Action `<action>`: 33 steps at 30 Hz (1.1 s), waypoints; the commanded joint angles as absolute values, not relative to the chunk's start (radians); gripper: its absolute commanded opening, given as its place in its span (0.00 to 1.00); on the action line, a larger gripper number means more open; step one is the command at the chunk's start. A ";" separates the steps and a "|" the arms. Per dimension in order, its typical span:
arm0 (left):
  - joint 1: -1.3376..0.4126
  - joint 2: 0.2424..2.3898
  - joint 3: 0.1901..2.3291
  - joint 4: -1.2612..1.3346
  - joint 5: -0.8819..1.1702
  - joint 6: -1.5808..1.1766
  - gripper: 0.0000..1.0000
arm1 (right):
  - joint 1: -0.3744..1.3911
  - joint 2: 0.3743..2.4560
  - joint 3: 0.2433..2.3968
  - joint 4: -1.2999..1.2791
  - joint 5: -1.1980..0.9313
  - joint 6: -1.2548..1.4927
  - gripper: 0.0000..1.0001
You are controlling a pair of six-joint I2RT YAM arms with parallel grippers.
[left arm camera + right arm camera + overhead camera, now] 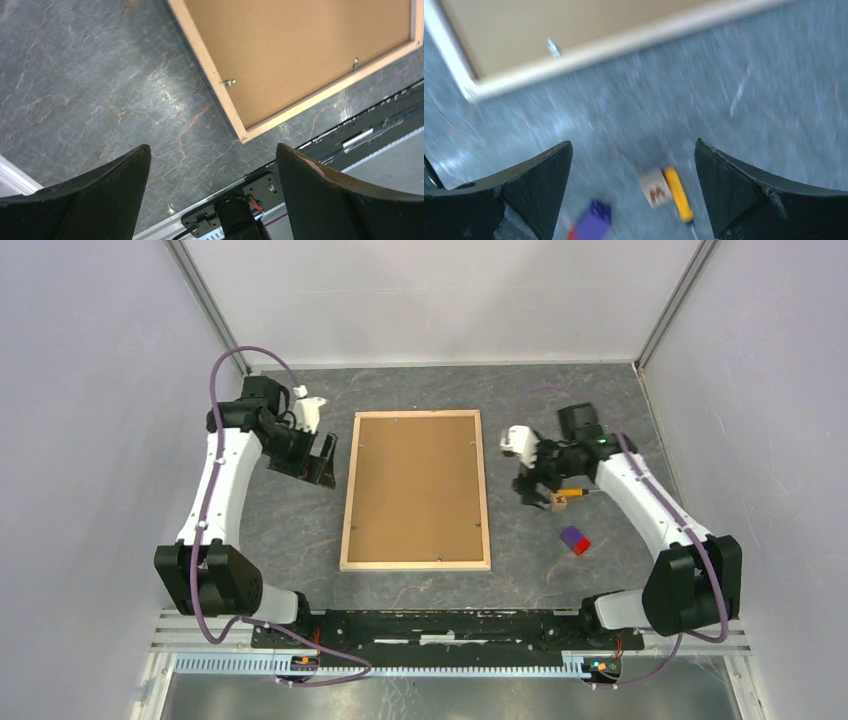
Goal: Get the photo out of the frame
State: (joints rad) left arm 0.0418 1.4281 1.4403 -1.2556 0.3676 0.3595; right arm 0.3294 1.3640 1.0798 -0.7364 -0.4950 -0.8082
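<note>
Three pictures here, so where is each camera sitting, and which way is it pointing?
Top external: above and behind the robot, looking down on the table; left arm, right arm and the frame, back side up, show.
Left wrist: on the left arm, looking down past the open left gripper at the frame's near-left corner.
Right wrist: on the right arm, looking past the open right gripper at a lettered wooden block; blurred.
Shared: all three show the frame's clipped back.
</note>
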 commanded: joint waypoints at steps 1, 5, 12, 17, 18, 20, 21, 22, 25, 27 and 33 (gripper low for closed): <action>-0.056 1.428 1.450 -1.272 0.365 0.452 1.00 | 0.046 1.398 1.123 -1.036 -0.568 -1.211 0.97; -0.109 1.462 1.496 -1.312 0.365 0.473 1.00 | -0.192 1.535 1.269 -1.237 -0.599 -1.541 0.95; -0.136 1.486 1.536 -1.325 0.354 0.473 1.00 | -0.290 1.705 1.339 -1.255 -0.583 -1.818 0.88; -0.137 1.475 1.543 -1.341 0.350 0.483 1.00 | -0.290 1.833 1.420 -1.246 -0.600 -1.838 0.84; -0.136 1.469 1.539 -1.336 0.351 0.484 1.00 | -0.288 1.851 1.431 -1.240 -0.600 -1.838 0.84; -0.137 1.463 1.533 -1.326 0.354 0.481 1.00 | -0.280 1.886 1.446 -1.234 -0.592 -1.838 0.82; -0.136 1.462 1.530 -1.321 0.354 0.478 1.00 | -0.273 1.898 1.444 -1.223 -0.586 -1.833 0.81; -0.137 1.461 1.528 -1.316 0.354 0.475 1.00 | -0.267 1.902 1.433 -1.203 -0.580 -1.827 0.79; -0.137 1.459 1.526 -1.302 0.351 0.467 1.00 | -0.248 1.904 1.385 -1.122 -0.547 -1.803 0.76; -0.137 1.459 1.525 -1.297 0.348 0.461 1.00 | -0.238 1.910 1.352 -1.090 -0.522 -1.799 0.72; -0.137 1.457 1.513 -1.291 0.325 0.458 1.00 | -0.232 1.927 1.267 -1.020 -0.443 -1.795 0.62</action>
